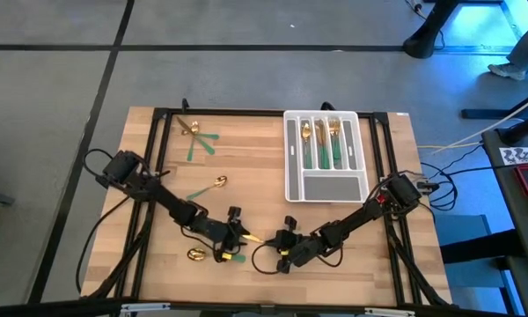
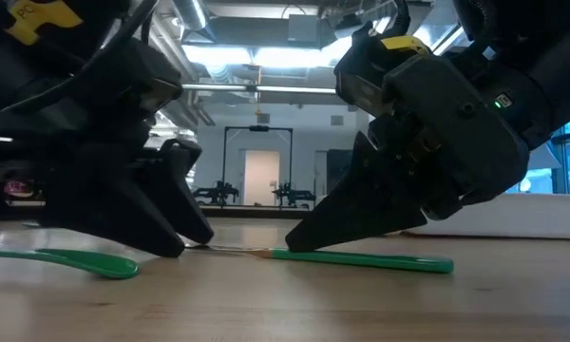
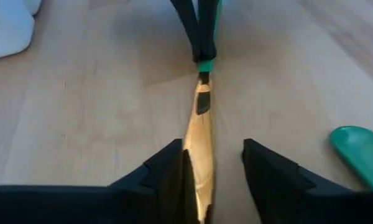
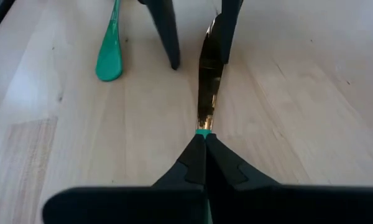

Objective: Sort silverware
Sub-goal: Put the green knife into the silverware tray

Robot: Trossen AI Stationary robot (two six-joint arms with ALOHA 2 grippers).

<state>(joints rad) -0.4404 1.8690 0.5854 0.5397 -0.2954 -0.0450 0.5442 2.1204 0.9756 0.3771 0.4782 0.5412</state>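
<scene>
Table [image 1: 264,176] front edge: right hand [image 4: 202,140] pinches knife [image 4: 208,68].

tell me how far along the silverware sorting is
Partly done: several green-handled pieces already lie in the tray. In hand: the right gripper is shut on a knife by its handle, the left gripper open around its gold blade. Left: the crossed pile of three, a spoon and another spoon.
</scene>
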